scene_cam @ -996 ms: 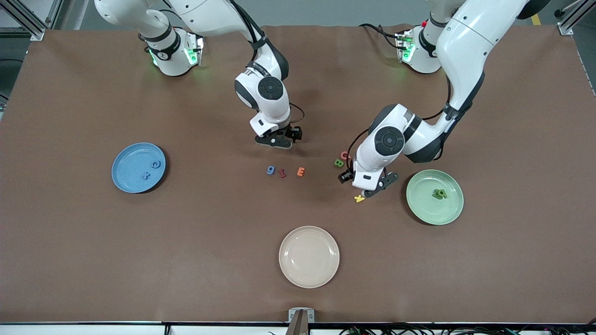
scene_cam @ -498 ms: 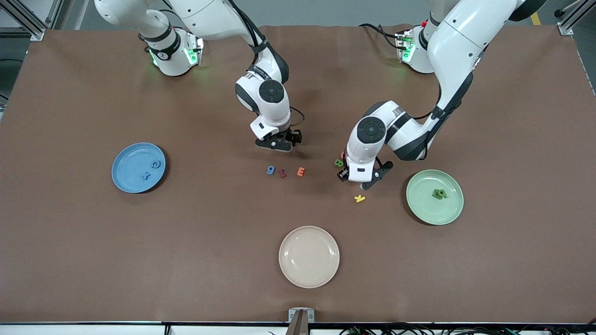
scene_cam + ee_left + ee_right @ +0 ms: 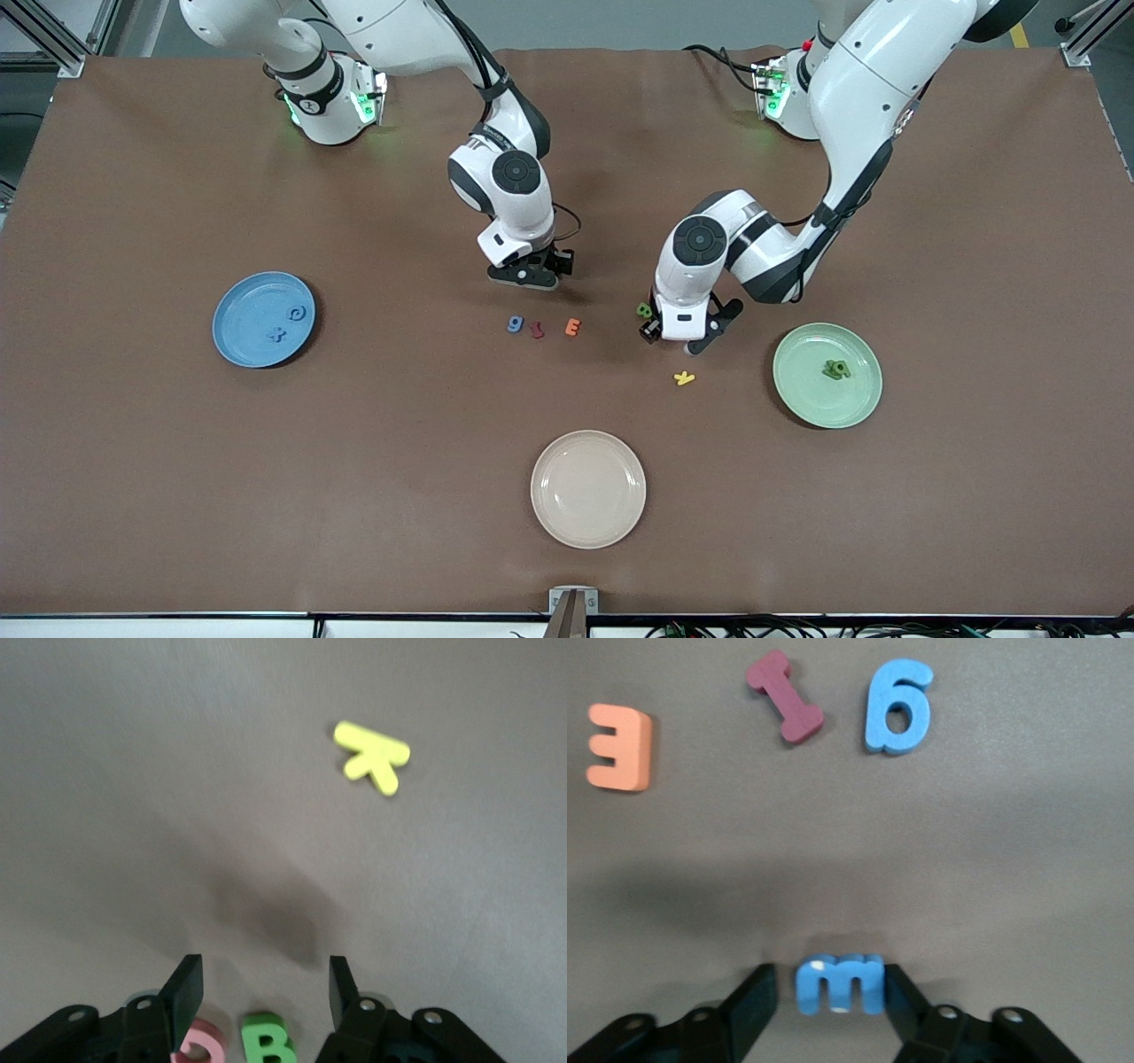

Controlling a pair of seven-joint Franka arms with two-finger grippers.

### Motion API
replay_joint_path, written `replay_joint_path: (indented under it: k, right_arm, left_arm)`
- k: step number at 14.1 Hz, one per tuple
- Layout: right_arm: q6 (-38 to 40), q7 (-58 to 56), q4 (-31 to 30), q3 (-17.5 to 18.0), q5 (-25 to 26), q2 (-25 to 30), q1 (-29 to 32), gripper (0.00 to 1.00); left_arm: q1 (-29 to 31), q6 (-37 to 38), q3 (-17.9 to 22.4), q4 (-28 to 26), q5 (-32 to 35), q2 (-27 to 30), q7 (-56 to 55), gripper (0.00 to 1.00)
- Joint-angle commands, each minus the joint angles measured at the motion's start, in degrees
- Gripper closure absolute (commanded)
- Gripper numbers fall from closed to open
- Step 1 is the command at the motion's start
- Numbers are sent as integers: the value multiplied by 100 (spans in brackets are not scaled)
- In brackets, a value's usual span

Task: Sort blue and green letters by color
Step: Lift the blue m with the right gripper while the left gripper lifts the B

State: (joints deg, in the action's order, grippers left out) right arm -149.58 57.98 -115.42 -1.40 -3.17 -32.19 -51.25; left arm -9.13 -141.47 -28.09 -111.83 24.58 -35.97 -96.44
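The right end effector (image 3: 829,988) sits low at the upper centre of the front view, its fingers closing on a blue letter m (image 3: 839,984). Just below it in the frame lie a blue 6 (image 3: 515,324), a dark red I (image 3: 537,330) and an orange E (image 3: 573,328) in a row. The left end effector (image 3: 263,988) — fingers apart, holding nothing — hovers over a green B (image 3: 266,1043) and a pink letter (image 3: 200,1047) right of centre, with a yellow K (image 3: 683,378) below. The blue plate (image 3: 232,341) at mid-left carries two blue letters (image 3: 290,322); the green plate (image 3: 861,392) at mid-right holds green letters (image 3: 835,369). A beige plate (image 3: 588,488) sits at the lower centre of the table (image 3: 177,496).
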Motion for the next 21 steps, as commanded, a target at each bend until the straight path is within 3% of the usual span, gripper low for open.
replay_joint_path:
  k: [1,3,4,9,13,15,17,18,21]
  right_arm:
    - [-37,108,37,-106,115,-156,-87,74]
    - [-10,117,37,-132,115,-156,-70,97]
    - [7,108,37,-158,115,-147,-69,99]
    - [472,-41,55,-343,115,265,88,100]
    - [1665,-1294,37,-361,106,932,851,100]
    - [2307,-1989,-6,-361,115,1284,1352,100]
    - [2608,-2866,-321,-361,115,1714,1993,100]
    - [2644,-3367,-515,-361,124,1934,2292,100]
    - [2688,-4625,-1025,-396,430,2410,3223,100]
  left_arm:
    - [-115,-152,5,-5,126,-112,-244,35]
    - [-141,-152,5,-14,126,-138,-253,36]
    - [-150,-152,5,-14,126,-147,-261,36]
    - [-255,-152,5,-40,126,-147,-410,36]
    - [-317,-144,-12,-49,135,-138,-569,40]
    - [-317,-144,-12,-67,135,-147,-552,58]
    - [-230,-135,5,-67,126,-138,-499,91]
    - [-203,-91,5,-58,126,-86,-473,99]
    - [-159,137,23,4,135,238,-446,100]
